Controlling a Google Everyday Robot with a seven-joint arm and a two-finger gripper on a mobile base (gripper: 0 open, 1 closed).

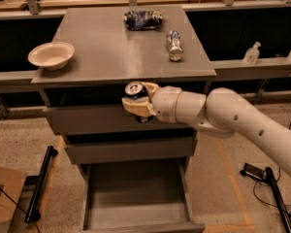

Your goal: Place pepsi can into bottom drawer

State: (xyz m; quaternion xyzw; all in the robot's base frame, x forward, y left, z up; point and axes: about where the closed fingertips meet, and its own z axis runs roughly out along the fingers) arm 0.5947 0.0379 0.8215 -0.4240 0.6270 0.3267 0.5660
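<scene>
My gripper [138, 102] is shut on the pepsi can [134, 90], a dark blue can with a silver top, held upright in front of the cabinet's top drawer, off the front edge of the cabinet top. The white arm comes in from the right. The bottom drawer [136, 198] is pulled open below, a wide grey flat-floored box with nothing in it. The can is well above the drawer, roughly over its back part.
On the grey cabinet top [106, 47] lie a white bowl [51, 55] at left, a wrinkled blue-and-white chip bag [142, 19] at the back and a clear plastic bottle [174, 45] at right. Two shallower drawers [131, 149] are shut. Black stands and cables lie on the floor.
</scene>
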